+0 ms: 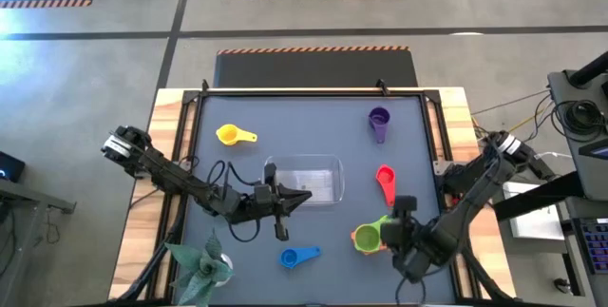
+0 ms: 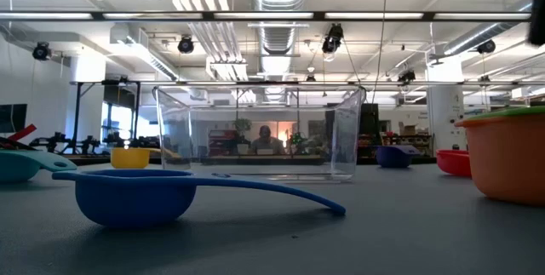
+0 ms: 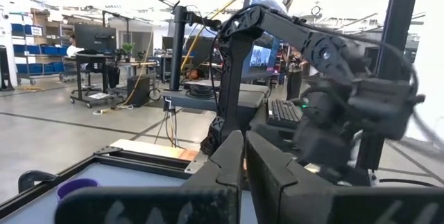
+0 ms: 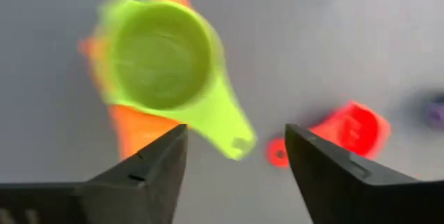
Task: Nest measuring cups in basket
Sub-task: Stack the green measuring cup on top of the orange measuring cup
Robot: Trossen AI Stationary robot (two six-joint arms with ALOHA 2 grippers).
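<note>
The clear basket stands mid-table with nothing in it. The green cup sits nested in the orange cup near the right near corner. Resting apart on their bases are the red cup, the purple cup, the yellow cup and the blue cup. A teal cup shows only in the low view. My right gripper hangs open above the green cup's handle. My left gripper is shut at the basket's near left corner.
A green artificial plant stands at the near left corner. A raised frame runs round the grey mat. The left arm is held high over the mat's left half. There is bare mat between the basket and the red cup.
</note>
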